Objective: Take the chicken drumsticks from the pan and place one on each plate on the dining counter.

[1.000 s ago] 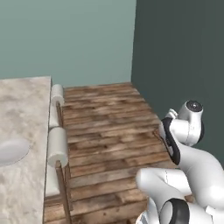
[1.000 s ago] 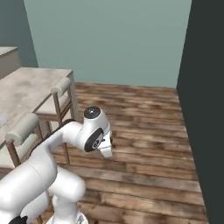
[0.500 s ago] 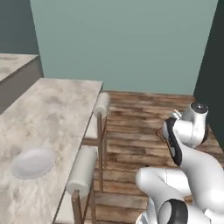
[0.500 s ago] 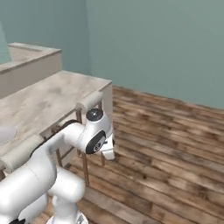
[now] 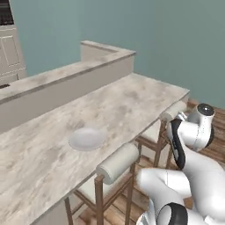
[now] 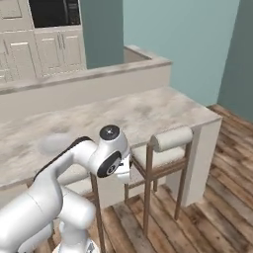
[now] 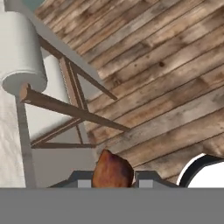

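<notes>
A golden-brown chicken drumstick sits between the two dark finger tips of my gripper, which is shut on it. The hand hangs over the wooden floor beside a stool, off the counter's edge. The dining counter is a long marbled beige slab that also shows in the right base view. A pale grey-white plate lies on it with nothing on it, to the left of my arm, and appears faintly as the plate from the other side. The pan is out of view.
White-cushioned wooden stools line the counter's near side, between my arm and the slab. A raised ledge runs along the counter's far side. Plank flooring lies open on the right.
Both base views have swung as the base drove: the counter and grey-white plate now lie broad in front. The drumstick stays in the shut gripper.
</notes>
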